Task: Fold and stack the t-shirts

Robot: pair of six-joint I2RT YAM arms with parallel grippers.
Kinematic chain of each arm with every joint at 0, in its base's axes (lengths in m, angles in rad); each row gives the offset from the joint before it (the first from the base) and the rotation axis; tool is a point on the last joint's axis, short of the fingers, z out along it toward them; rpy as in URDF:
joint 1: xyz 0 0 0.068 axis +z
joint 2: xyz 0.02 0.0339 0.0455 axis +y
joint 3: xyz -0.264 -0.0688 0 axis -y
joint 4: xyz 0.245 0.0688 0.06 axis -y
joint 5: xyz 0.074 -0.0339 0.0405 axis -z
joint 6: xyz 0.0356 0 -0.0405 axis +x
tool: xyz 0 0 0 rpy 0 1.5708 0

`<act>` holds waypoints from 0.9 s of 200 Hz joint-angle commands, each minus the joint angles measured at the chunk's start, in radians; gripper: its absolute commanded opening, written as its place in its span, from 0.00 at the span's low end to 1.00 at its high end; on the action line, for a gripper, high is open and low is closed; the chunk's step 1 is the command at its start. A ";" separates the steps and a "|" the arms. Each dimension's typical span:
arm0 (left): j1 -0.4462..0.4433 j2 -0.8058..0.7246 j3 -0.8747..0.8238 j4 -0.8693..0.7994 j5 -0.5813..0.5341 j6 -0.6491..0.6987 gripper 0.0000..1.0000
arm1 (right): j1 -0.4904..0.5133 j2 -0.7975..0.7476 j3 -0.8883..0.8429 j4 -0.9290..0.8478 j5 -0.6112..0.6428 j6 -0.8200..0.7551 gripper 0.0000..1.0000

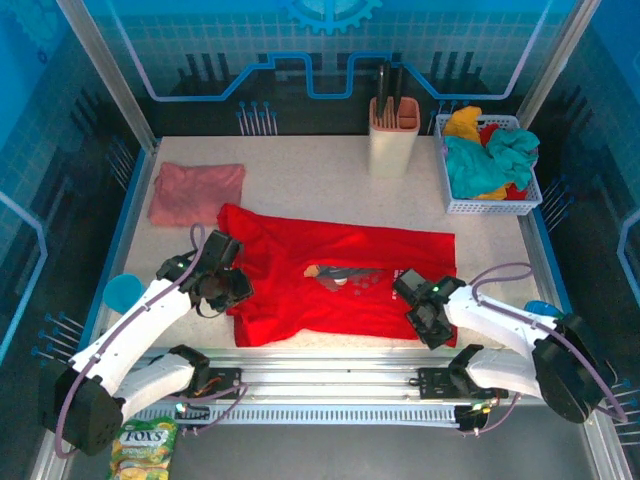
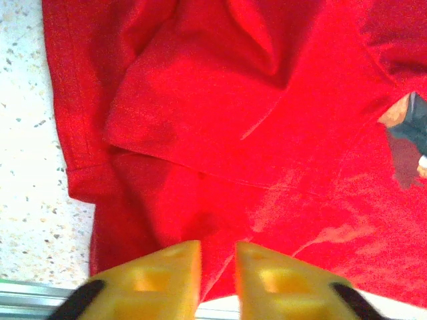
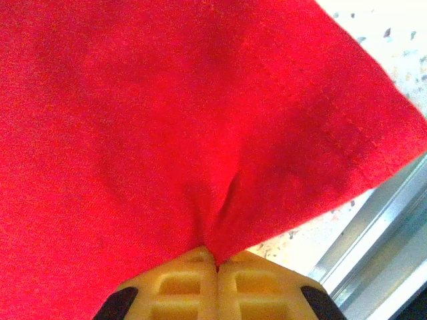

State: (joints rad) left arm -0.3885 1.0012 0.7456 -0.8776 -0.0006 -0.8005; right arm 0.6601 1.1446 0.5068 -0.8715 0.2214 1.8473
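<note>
A bright red t-shirt (image 1: 340, 255) with a cartoon graphic lies spread across the middle of the table, front up. A folded dusty pink t-shirt (image 1: 197, 192) rests at the back left. My left gripper (image 1: 235, 298) sits at the red shirt's near left corner. In the left wrist view its yellow fingers (image 2: 167, 273) stand a narrow gap apart with the red cloth (image 2: 267, 133) below them. My right gripper (image 1: 428, 328) is at the near right hem. In the right wrist view my right gripper (image 3: 217, 257) is shut on a puckered tuck of the red cloth (image 3: 167, 120).
A cream utensil holder (image 1: 393, 140) stands at the back centre. A white basket (image 1: 455, 195) of teal, yellow and red cloths is at the back right. Metal rails (image 1: 340, 360) run along the near edge. A blue disc (image 1: 122, 292) lies at the left edge.
</note>
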 commanded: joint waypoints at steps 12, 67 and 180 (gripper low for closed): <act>-0.003 0.005 0.046 -0.035 0.032 0.015 0.00 | -0.022 -0.028 0.016 -0.014 0.072 -0.079 0.00; 0.057 0.024 0.120 -0.060 0.030 0.080 0.00 | -0.195 0.001 0.119 0.003 -0.016 -0.404 0.00; 0.087 -0.027 0.041 -0.250 0.083 0.064 0.50 | -0.271 0.195 0.214 0.122 -0.147 -0.626 0.00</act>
State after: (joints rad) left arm -0.2909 0.9836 0.8295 -1.0622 0.0460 -0.6785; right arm 0.4168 1.3579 0.7429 -0.7643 0.1024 1.2617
